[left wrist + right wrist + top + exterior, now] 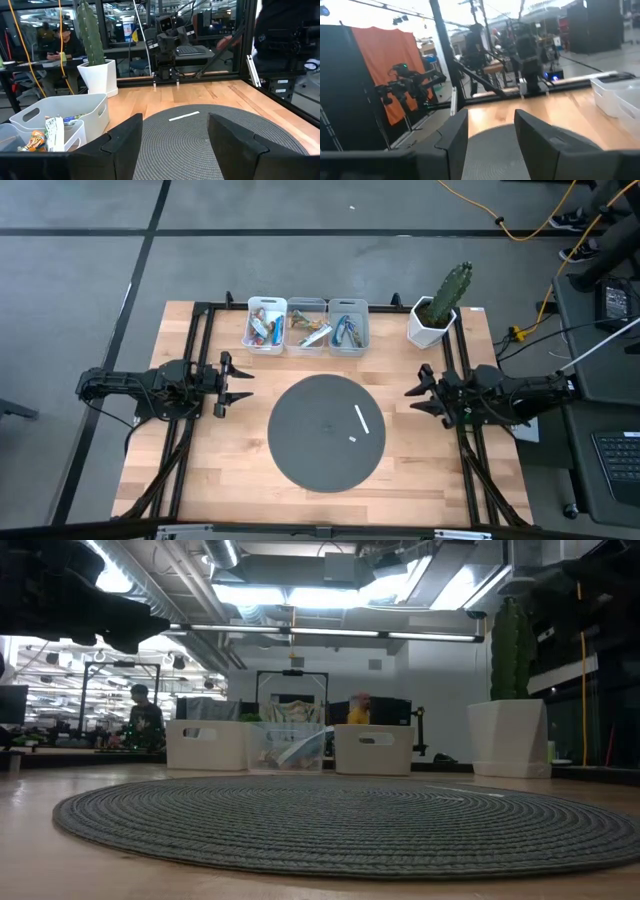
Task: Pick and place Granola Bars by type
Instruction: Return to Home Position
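Observation:
The granola bars lie in three small bins at the table's far edge. The left bin (266,325) holds blue, red and orange wrappers, the middle bin (308,326) orange-brown and silver ones, the right bin (348,328) mostly blue ones. In the left wrist view some bars (47,136) show inside the nearest bin (60,117). My left gripper (238,380) (175,145) hovers open at the left of the round grey mat (326,430). My right gripper (418,393) (492,135) hovers open at the mat's right. Both point toward the mat and touch nothing.
A thin white stick (361,419) (184,116) and a small white bit (352,439) lie on the mat's right half. A cactus in a white pot (440,310) (510,735) stands at the far right corner. A black frame runs along the table's sides. People sit in the room beyond.

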You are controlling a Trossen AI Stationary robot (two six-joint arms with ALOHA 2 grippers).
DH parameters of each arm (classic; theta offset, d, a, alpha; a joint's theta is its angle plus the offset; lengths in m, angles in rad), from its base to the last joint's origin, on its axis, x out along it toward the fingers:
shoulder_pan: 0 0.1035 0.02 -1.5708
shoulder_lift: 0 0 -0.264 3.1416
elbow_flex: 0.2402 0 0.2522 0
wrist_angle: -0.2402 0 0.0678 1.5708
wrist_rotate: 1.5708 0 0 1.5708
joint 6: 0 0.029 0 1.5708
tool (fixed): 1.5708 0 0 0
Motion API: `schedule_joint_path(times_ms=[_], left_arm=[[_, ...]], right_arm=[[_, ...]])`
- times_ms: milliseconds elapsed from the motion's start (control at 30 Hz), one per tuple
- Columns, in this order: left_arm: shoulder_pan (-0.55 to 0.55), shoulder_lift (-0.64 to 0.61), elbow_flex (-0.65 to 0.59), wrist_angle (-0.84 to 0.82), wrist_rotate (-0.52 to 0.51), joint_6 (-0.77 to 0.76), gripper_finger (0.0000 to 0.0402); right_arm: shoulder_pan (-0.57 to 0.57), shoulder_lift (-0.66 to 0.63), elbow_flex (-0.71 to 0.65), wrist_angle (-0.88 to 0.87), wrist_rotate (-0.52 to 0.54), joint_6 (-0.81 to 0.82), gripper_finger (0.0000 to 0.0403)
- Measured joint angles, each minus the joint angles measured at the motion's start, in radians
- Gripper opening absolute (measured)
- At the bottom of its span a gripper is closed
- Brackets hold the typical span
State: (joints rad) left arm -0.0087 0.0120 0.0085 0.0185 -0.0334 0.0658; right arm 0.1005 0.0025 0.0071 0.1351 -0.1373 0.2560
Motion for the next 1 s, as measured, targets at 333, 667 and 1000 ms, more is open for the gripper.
schedule_joint_path(times_ms=[333,667,1000], left_arm=[[0.000,0.000,0.000,0.000,0.000,0.000,0.0216],[0.000,0.000,0.000,0.000,0.000,0.000,0.0219],[0.000,0.000,0.000,0.000,0.000,0.000,0.0217]], right_arm=[[0.000,0.000,0.000,-0.009,-0.014,-0.002,0.0164],[0.000,0.000,0.000,-0.009,-0.014,-0.004,0.0164],[0.000,0.001,0.000,-0.009,-0.014,0.001,0.0164]])
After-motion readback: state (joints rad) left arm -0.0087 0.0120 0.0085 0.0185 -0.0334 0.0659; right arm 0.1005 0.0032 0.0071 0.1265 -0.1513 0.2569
